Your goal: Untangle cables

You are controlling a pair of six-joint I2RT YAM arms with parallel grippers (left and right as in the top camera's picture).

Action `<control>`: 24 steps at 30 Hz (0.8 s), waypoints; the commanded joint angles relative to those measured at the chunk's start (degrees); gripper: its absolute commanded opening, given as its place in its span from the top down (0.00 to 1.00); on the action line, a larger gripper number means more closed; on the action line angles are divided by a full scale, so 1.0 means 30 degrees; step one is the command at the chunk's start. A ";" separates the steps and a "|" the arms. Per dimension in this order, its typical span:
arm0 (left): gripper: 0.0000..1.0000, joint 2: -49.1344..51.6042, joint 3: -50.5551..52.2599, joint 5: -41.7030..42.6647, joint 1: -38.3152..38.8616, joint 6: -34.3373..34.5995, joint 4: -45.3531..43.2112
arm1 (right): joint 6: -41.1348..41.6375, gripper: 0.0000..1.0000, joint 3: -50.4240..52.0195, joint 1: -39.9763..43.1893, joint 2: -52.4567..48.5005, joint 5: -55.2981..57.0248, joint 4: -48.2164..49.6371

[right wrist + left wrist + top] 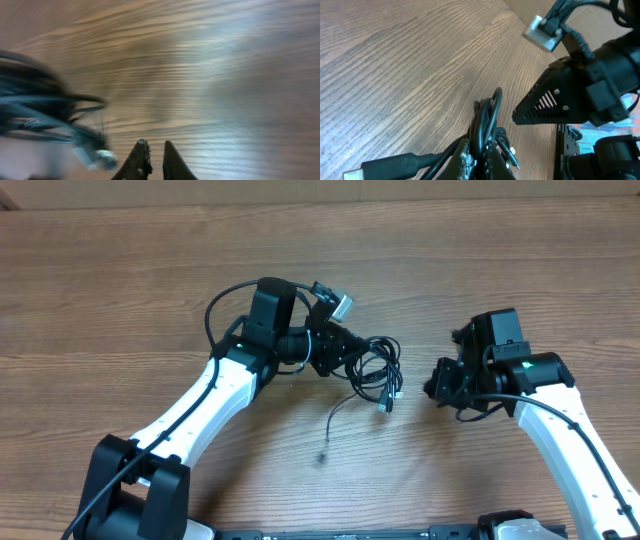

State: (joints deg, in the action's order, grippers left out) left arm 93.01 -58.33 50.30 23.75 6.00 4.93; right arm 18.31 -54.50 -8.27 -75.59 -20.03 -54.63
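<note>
The cables (376, 367) are a loose tangle of thin black cords held up above the wooden table, between the two arms. One thin strand (337, 415) trails toward the front. My left gripper (345, 352) is shut on the left side of the tangle. In the left wrist view the cords (487, 117) run up from between its closed fingers (466, 157), and a small plug end (511, 156) hangs beside them. My right gripper (437, 386) is to the right of the tangle, apart from it. Its jaws (156, 150) are nearly together with nothing between them. The cables (45, 112) appear blurred at the left.
The table (120, 290) is bare wood. A thick black plug (395, 165) lies at the lower left of the left wrist view. The right arm's black body (580, 90) fills that view's right side, with a grey connector (541, 33) above it.
</note>
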 commanded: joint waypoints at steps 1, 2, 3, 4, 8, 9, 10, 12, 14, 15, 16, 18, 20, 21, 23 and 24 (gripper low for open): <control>0.96 -0.0546 -0.0510 0.0029 0.0131 0.0291 0.0291 | -0.3293 0.78 -0.0197 0.0022 0.0138 -0.5799 0.1253; 0.96 -0.0546 -0.0510 0.0029 0.0131 0.0291 0.0372 | -0.3293 0.76 -0.0197 0.0022 0.0138 -0.6120 0.1464; 0.96 -0.0539 -0.0510 0.0066 0.0131 0.0299 0.0474 | -0.3286 0.75 -0.0197 0.0022 0.0138 -0.6550 0.1865; 0.96 -0.0546 -0.0510 0.0321 0.0131 0.0306 0.0488 | -0.3286 0.75 -0.0197 0.0022 0.0138 -0.6674 0.1967; 0.96 -0.0546 -0.0510 0.1974 0.0306 0.0299 0.0233 | -0.3293 0.74 -0.0197 0.0022 0.0095 -0.6543 0.1916; 0.96 -0.0539 -0.0510 0.2433 0.0313 0.0299 0.0102 | -0.3286 0.71 -0.0197 0.0022 0.0080 -0.6309 0.1916; 0.96 -0.0546 -0.0510 0.2885 0.0335 0.0291 -0.0073 | -0.3286 0.69 -0.0197 0.0022 0.0051 -0.5960 0.1902; 0.96 -0.0546 -0.0510 0.3789 0.0342 0.0299 -0.0342 | -0.3286 0.67 -0.0197 0.0022 -0.0007 -0.5268 0.1902; 0.96 -0.0546 -0.0510 0.4328 0.0342 0.0299 -0.0459 | -0.3279 0.67 -0.0197 0.0022 -0.0117 -0.4699 0.1923; 0.96 -0.0546 -0.0510 0.4495 0.0342 0.0299 -0.0444 | -0.3279 0.70 -0.0197 0.0022 -0.0153 -0.4554 0.1931; 0.96 -0.0546 -0.0510 0.4626 0.0342 0.0299 -0.0437 | -0.3286 0.74 -0.0197 0.0022 -0.0211 -0.4473 0.1923; 0.96 -0.0539 -0.0510 0.4619 0.0342 0.0299 -0.0437 | -0.3279 0.83 -0.0197 0.0022 -0.0262 -0.4488 0.1916; 0.96 -0.0546 -0.0510 0.4568 0.0342 0.0291 -0.0444 | -0.3279 0.95 -0.0197 0.0022 -0.0262 -0.4488 0.1894; 0.96 -0.0546 -0.0510 0.4459 0.0342 0.0291 -0.0444 | -0.3279 0.96 -0.0197 0.0022 -0.0262 -0.4488 0.1887; 0.96 -0.0546 -0.0510 0.3723 0.0335 0.0291 -0.0379 | -0.3279 0.96 -0.0197 0.0022 -0.0262 -0.4466 0.1647; 0.96 -0.0546 -0.0510 0.3235 0.0313 0.0291 -0.0350 | -0.3279 0.96 -0.0197 0.0022 -0.0262 -0.4350 0.1501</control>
State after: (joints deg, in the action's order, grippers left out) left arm 92.99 -58.33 59.94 24.01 6.09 4.01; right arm 8.58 -54.48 -8.34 -75.72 -35.40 -49.52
